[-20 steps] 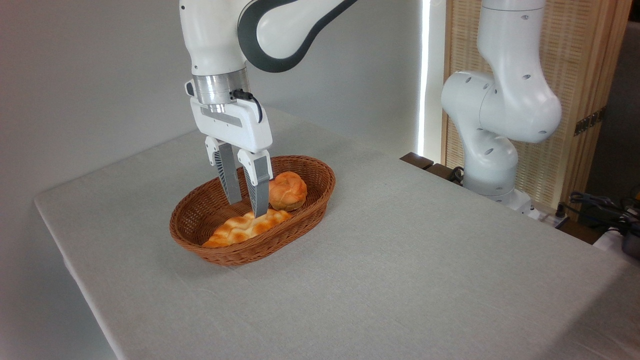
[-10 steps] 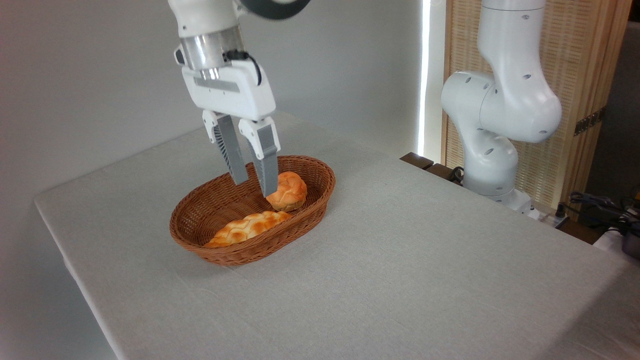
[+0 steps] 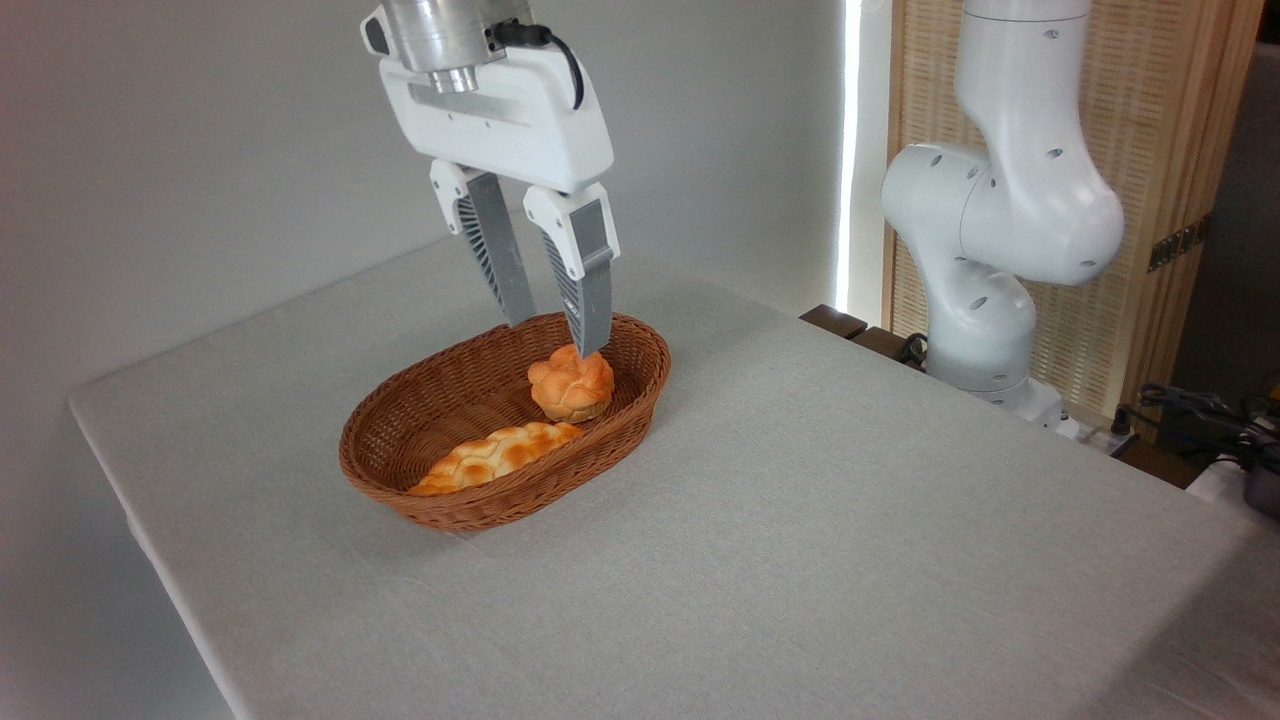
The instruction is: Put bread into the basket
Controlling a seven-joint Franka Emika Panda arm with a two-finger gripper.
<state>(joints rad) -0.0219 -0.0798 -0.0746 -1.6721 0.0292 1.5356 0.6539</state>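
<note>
1. The oval brown woven wicker basket [image 3: 400,470] with the thick braided rim is the anchor here, so everything below is placed against it. It sits flat on a table covered in a pale grey cloth [image 3: 800,520].

2. The long braided golden-brown loaf of bread [image 3: 495,456] is lying inside the basket, along the near side wall. One pointed end aims at the basket's left end, the other reaches well past the middle. It's resting on the basket floor and nothing is gripping it.

3. There's also a small round orange-brown knotted bun [image 3: 571,384] in the basket, tucked toward the right end, just beyond the loaf's right tip. Can't tell if the two actually touch.

4. The white two-finger gripper [image 3: 556,335] hangs above the basket's far right part, with nothing in it. Its grey ribbed fingers [image 3: 588,290] are spread apart with a clear gap between them, pointing down and leaning a bit right. The nearer fingertip lines up with the top of the bun from this angle, but I can't say whether it touches it or is just in front of it.

5. Way off to the right of the basket, past the table edge, stands the white arm base [image 3: 985,250] in front of a pale wooden slatted screen [image 3: 1170,150].
</note>
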